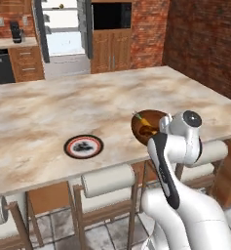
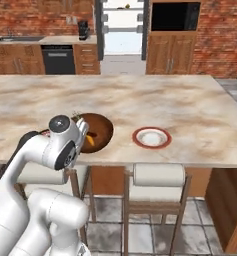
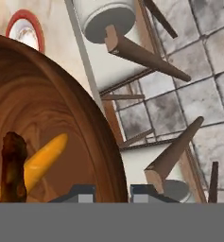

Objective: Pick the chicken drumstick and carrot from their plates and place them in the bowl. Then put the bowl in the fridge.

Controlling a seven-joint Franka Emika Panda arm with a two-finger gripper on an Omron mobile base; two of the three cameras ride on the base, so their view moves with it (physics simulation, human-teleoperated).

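The brown bowl (image 3: 47, 108) is close below the hand, and its rim runs between the two fingertips of my gripper (image 3: 113, 191), which is shut on that rim. Inside lie the orange carrot (image 3: 42, 160) and the dark brown chicken drumstick (image 3: 13, 165). From the base, the bowl (image 1: 145, 123) (image 2: 99, 131) sits tilted at the counter's near edge, partly hidden by my arm, with the carrot's green top (image 1: 136, 116) poking over its rim. The dark-patterned plate (image 1: 84, 146) and the red-rimmed white plate (image 2: 151, 137) (image 3: 24, 29) both hold nothing. The fridge (image 1: 63, 29) (image 2: 122, 25) stands open at the back.
Padded stools (image 1: 109, 178) (image 2: 157, 175) (image 3: 108, 16) line the near side of the marble counter (image 1: 63, 102). A black dishwasher (image 1: 1, 66) (image 2: 58, 59) sits left of the fridge, wooden cabinets (image 2: 171, 52) to its right. A brick wall (image 1: 204, 44) closes the right side.
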